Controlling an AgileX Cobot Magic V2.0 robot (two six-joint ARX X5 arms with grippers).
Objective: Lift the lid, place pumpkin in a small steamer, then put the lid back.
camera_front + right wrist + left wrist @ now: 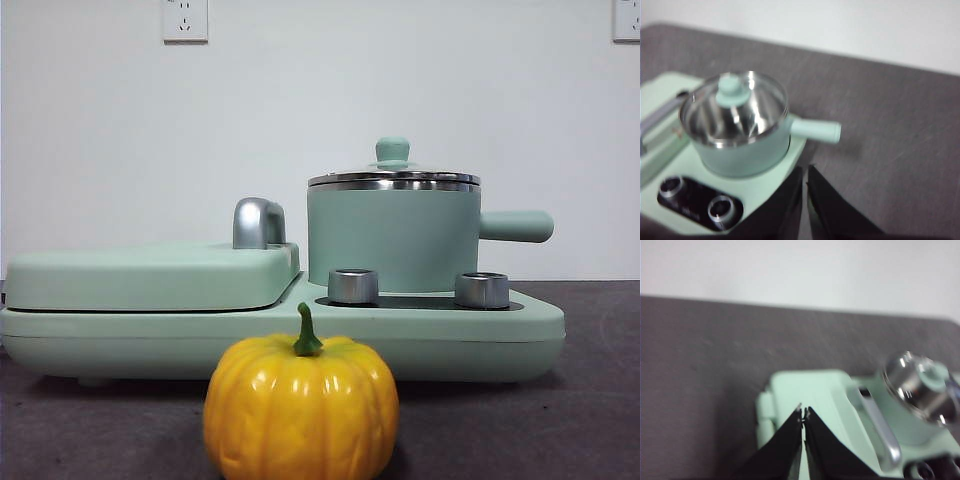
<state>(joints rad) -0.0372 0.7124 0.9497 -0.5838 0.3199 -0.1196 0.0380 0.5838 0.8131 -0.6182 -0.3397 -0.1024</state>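
Mint-green enamel covers the biggest thing here, a wide cooker base (520, 340) sitting on the dark grey tabletop (600, 420) in front of a white wall (100, 140). The base's left half carries a broad flat cover (150, 275) with a chrome handle (258, 223) standing up at its right end. On the right half stands the small steamer (395, 238), a mint-green pot with a steel rim and a stubby side handle (515, 226) pointing right. The lid (393, 176) sits closed on the steamer's rim, its clear glass showing the shiny inside in the right wrist view, and its small mint knob (392, 151) is on top. Just in front of the steamer, a black panel on the base holds two steel dials (353, 286).

The pumpkin (300, 407), glossy yellow-orange with a short green stem, rests on the tabletop in front of the cooker base, nearest the front camera and about level with the gap between cover and steamer.

The left gripper (803, 413) hangs above the cover end of the base, its black jaws pressed together with nothing between them. The right gripper (805, 171) hangs above the steamer side, just off the base's edge below the side handle, its jaws together and empty as well. Two wall sockets (185, 20) sit high on the wall.
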